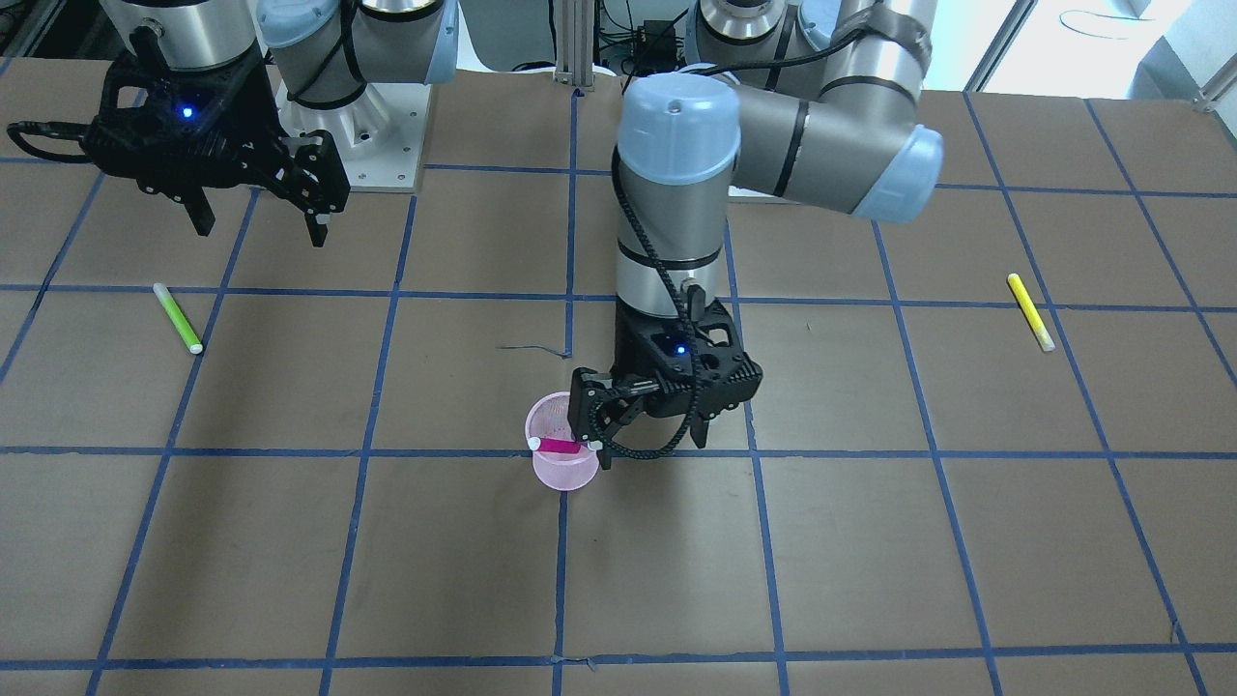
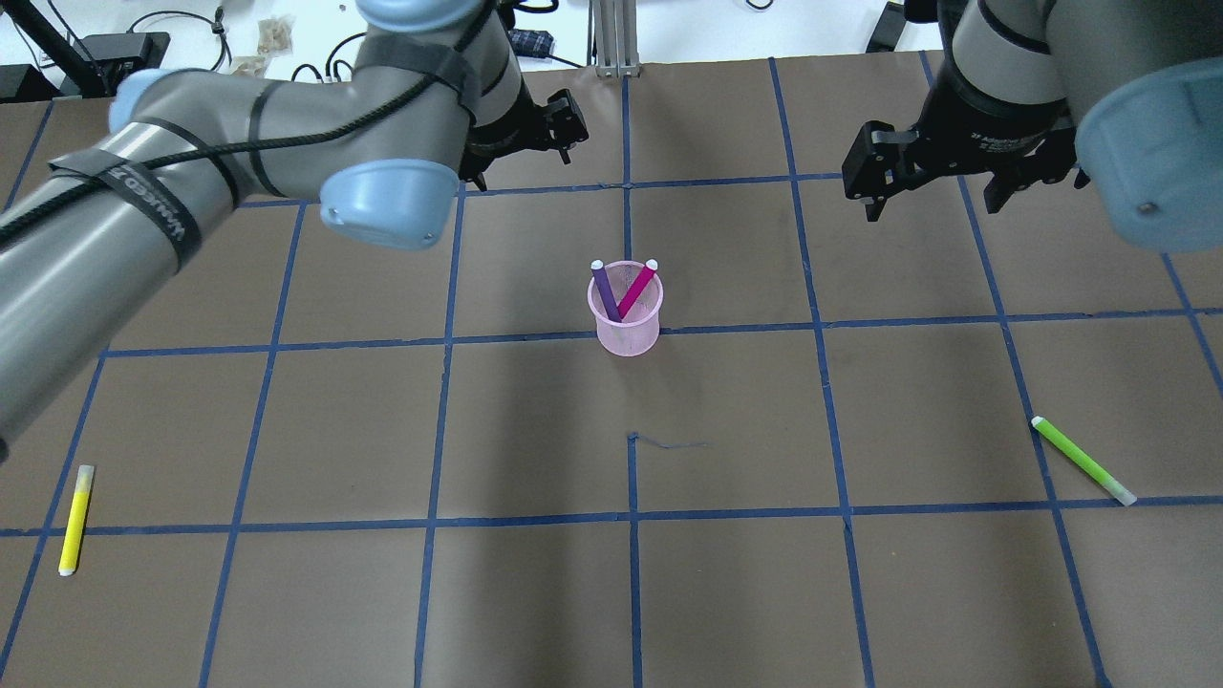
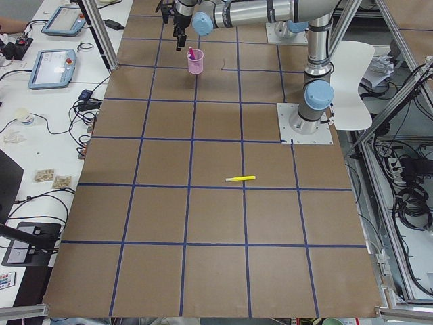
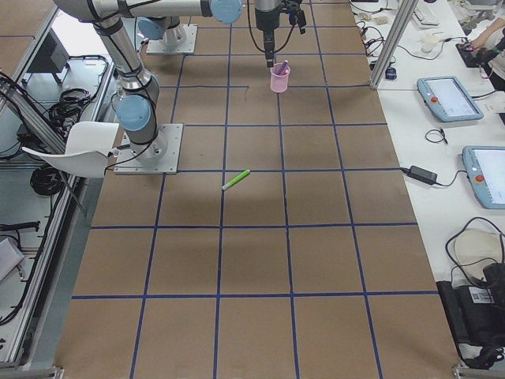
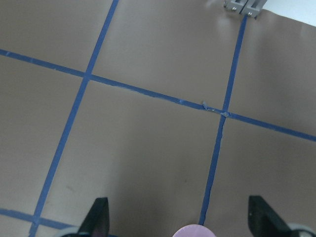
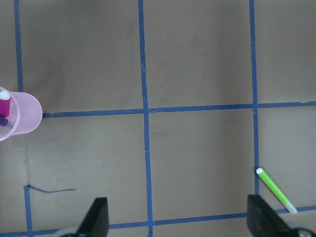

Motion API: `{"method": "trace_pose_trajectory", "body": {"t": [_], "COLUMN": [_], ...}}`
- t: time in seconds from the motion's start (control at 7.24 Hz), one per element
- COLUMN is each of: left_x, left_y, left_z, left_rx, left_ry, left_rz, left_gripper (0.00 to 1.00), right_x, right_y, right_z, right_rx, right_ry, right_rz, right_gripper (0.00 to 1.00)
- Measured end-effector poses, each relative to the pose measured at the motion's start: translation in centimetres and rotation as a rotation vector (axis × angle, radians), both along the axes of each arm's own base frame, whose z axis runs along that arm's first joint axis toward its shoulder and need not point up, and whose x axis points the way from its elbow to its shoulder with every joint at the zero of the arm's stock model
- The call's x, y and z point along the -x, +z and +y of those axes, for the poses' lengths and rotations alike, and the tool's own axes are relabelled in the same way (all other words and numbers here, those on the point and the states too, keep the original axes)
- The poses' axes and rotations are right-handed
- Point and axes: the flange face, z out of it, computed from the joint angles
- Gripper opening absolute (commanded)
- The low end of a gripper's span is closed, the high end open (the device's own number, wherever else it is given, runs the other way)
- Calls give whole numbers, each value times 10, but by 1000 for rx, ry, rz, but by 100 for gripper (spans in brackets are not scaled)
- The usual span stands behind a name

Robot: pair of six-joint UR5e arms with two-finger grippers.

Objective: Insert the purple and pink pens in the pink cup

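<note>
The pink cup [image 2: 626, 330] stands upright near the table's middle. The purple pen [image 2: 604, 291] and the pink pen [image 2: 638, 287] both stand in it, leaning apart, white caps up. My left gripper [image 1: 649, 445] is open and empty, just beyond the cup on the operators' side. One finger overlaps the cup [image 1: 556, 469] in the front view and hides the purple pen there; the pink pen [image 1: 558, 445] shows. The cup's base sits at the bottom edge of the left wrist view. My right gripper [image 2: 932, 196] is open and empty, raised off to the cup's right.
A green pen [image 2: 1082, 461] lies on the table's right side and a yellow pen [image 2: 75, 519] on its left, both far from the cup. The brown table [image 2: 535, 430] carries a blue tape grid. The arm bases stand at the robot's edge.
</note>
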Motion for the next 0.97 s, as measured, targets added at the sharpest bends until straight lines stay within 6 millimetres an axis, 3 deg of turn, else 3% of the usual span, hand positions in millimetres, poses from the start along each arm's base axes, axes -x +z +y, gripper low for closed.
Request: {"method": "trace_pose_trajectory", "body": {"t": [0.28,0.55,0.69,0.97], "left_x": [-73,-135,-150,-153], "left_y": [24,54,62,72], "left_z": [-1,28,46,73], "left_rx": [-99,-192,-223,-237], "left_ry": [-70,-194,-222,-251], "left_rz": [19,-60,-97,-120], "left_gripper": [100,100,100,100], "right_x": [0,0,0,0], "right_y": [0,0,0,0], "right_z": [0,0,0,0], "right_rx": [0,0,0,0], "right_ry": [0,0,0,0], "right_rz": [-1,-3,-3,-3], "right_gripper": [100,100,100,100]}}
